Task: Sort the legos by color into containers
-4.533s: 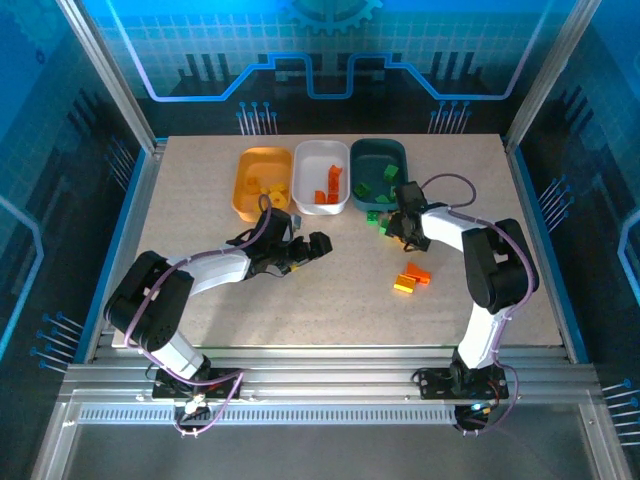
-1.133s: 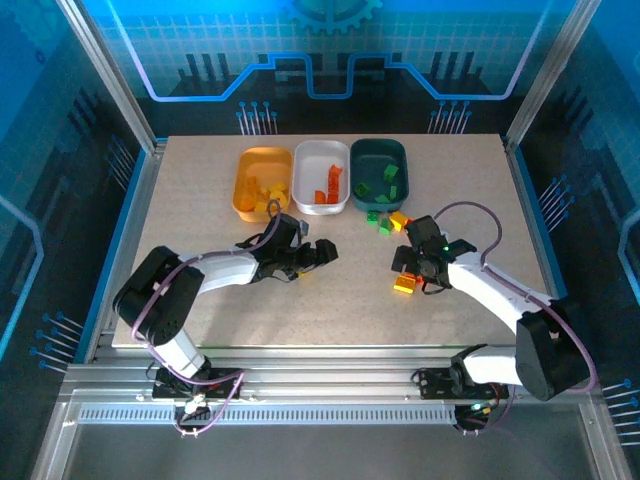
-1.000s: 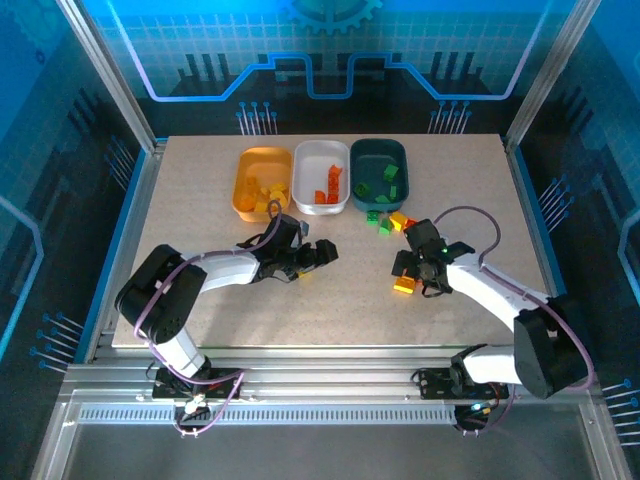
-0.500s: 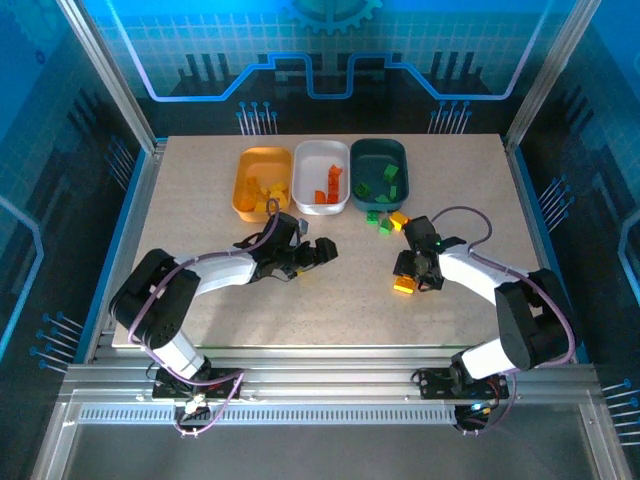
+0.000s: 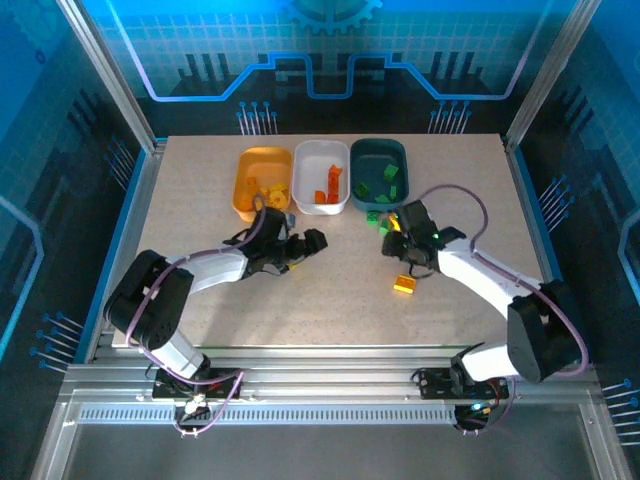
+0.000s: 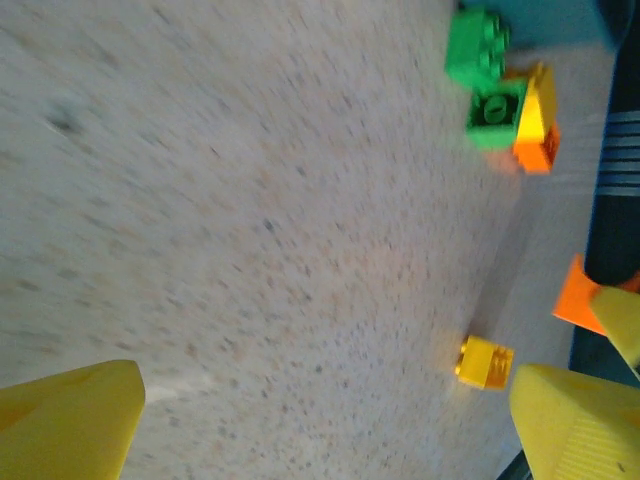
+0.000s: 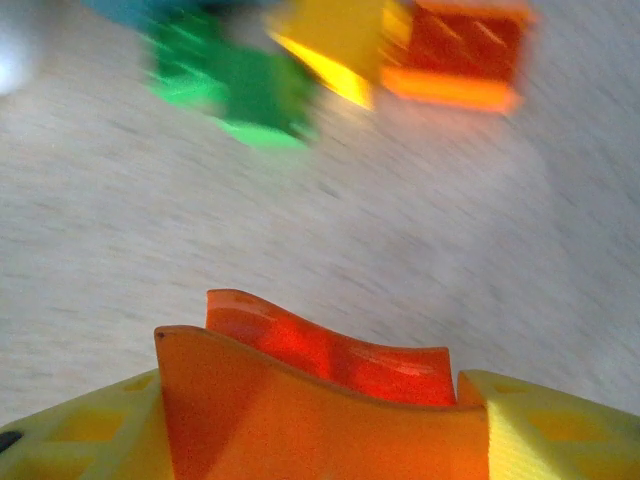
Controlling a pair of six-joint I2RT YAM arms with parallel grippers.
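Observation:
Three trays stand in a row at the back: orange-yellow point(image 5: 250, 185), white point(image 5: 322, 160) and teal point(image 5: 378, 155), each with bricks inside. My right gripper point(image 5: 393, 246) point(image 7: 322, 420) is shut on an orange-red brick point(image 7: 330, 355), well above the table and in front of the teal tray. Ahead of it lie green bricks point(image 7: 240, 85) point(image 5: 372, 218), a yellow one point(image 7: 335, 40) and an orange one point(image 7: 455, 55). A lone yellow brick point(image 5: 404, 285) point(image 6: 485, 361) lies nearer me. My left gripper point(image 5: 306, 245) point(image 6: 330, 400) is open over bare table, nothing between its fingers.
The left wrist view looks across at the green bricks point(image 6: 480, 75), the yellow-orange brick point(image 6: 535, 120) and the dark body of the right gripper point(image 6: 615, 210). Metal rails border the table point(image 5: 200, 300) at the left, right and front.
My right gripper rose from beside the lone yellow brick and moved back-left with the orange-red brick in it. The left gripper drew slightly left.

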